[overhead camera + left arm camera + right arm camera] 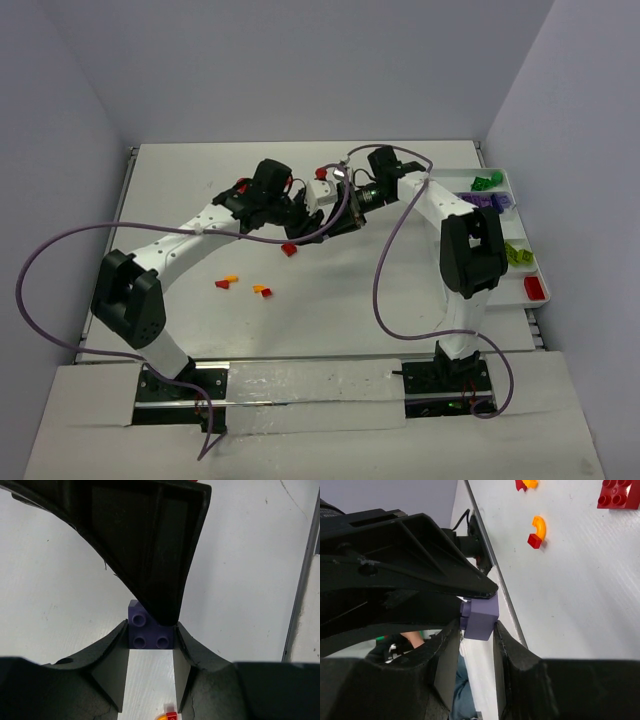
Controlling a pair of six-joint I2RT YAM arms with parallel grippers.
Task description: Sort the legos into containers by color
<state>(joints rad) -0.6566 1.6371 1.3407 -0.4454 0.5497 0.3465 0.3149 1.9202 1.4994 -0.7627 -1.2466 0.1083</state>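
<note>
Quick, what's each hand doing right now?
Left hand: closed, holding the purple brick.
Right hand: closed on that same purple brick.

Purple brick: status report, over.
Left claw shut on purple brick. Right claw pinching same brick, handover above table. Nothing blocking the way to white tray.

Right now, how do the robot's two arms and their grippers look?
The left arm and right arm match: white links joined by bulky black joints. A thin purple cable loops loosely off each arm. The left gripper and right gripper are black, with broad fingers that narrow to blunt tips. I see a small pale label on the right arm.
</note>
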